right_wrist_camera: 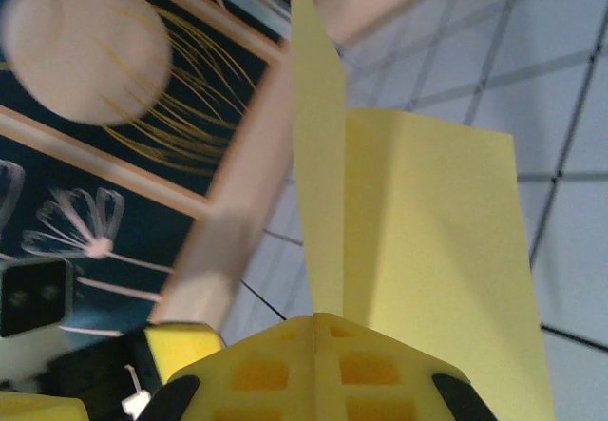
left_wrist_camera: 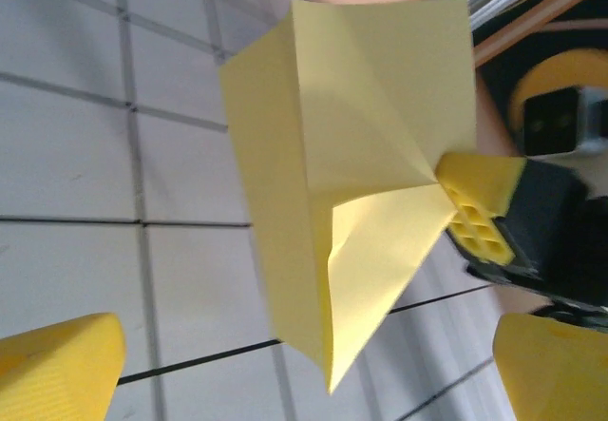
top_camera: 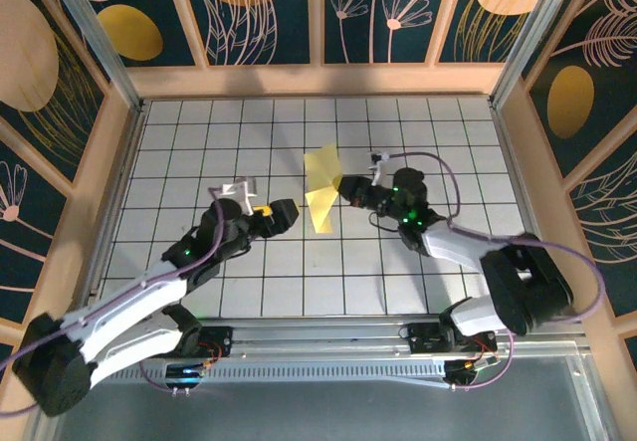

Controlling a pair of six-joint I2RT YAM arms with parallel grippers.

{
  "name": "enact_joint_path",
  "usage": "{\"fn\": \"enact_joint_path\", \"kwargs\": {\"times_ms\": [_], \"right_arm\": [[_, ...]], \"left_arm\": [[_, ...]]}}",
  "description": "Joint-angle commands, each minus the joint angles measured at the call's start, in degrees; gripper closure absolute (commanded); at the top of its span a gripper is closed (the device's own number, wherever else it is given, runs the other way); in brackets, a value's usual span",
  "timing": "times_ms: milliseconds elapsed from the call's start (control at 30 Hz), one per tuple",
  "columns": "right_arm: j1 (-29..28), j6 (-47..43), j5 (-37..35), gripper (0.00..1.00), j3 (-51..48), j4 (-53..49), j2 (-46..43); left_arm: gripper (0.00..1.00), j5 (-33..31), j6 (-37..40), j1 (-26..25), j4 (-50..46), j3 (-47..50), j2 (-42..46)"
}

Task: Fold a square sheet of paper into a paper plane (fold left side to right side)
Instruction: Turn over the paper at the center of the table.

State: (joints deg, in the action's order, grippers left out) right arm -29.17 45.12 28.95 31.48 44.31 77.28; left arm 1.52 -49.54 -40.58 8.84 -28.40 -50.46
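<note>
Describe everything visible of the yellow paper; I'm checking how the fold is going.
The yellow paper is thin, bright and matte, partly folded into overlapping flaps with sharp diagonal creases. It stands on edge above the white grid table, one flap splayed outward. The right arm's jaws are shut on one edge; the left arm's open jaws stand apart from it.

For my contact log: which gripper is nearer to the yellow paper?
Right. The right gripper is shut on an edge of the yellow paper. The left gripper stands open on the paper's left side in the top view, apart from it.
</note>
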Motion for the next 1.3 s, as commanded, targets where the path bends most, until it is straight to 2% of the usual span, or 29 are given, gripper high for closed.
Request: {"fn": "enact_joint_path", "kwargs": {"times_ms": [0,133,300,500,667,767,933,1233,1267], "right_arm": [[2.09,3.95,3.74,1.00,-2.22,5.82,-5.72],[2.61,6.50,3.95,1.00,-1.04,2.43,-11.51],[2.19,12.64,5.05,1.00,0.17,3.04,-14.03],[-0.54,16.29,4.57,1.00,0.38,5.83,-13.83],[-1.86,16.32,3.67,1.00,0.77,6.30,-12.83],[-3.17,16.30,3.22,1.00,0.51,6.55,-12.17],[-3.44,17.28,3.04,1.00,0.06,8.24,-11.34],[-3.48,17.28,2.52,1.00,-0.79,8.16,-11.69],[-3.48,17.24,2.52,0.97,-0.81,8.07,-11.79]], "left_arm": [[0.01,5.52,-6.16,0.28,11.58,3.81,5.36],[0.01,12.98,-10.79,0.27,23.39,6.60,6.42],[0.02,20.37,-14.01,0.26,34.04,6.04,0.01],[0.02,24.53,-17.57,0.15,41.95,3.82,-9.60],[0.04,27.03,-18.66,-0.80,45.08,1.71,-14.01],[0.14,27.74,-19.33,-1.07,46.31,1.29,-14.75],[0.40,27.10,-17.35,-1.08,40.79,0.00,-13.56],[0.68,25.55,-16.37,-1.01,37.00,0.17,-13.00],[0.71,25.41,-16.30,-1.08,36.63,0.14,-12.95]]}}
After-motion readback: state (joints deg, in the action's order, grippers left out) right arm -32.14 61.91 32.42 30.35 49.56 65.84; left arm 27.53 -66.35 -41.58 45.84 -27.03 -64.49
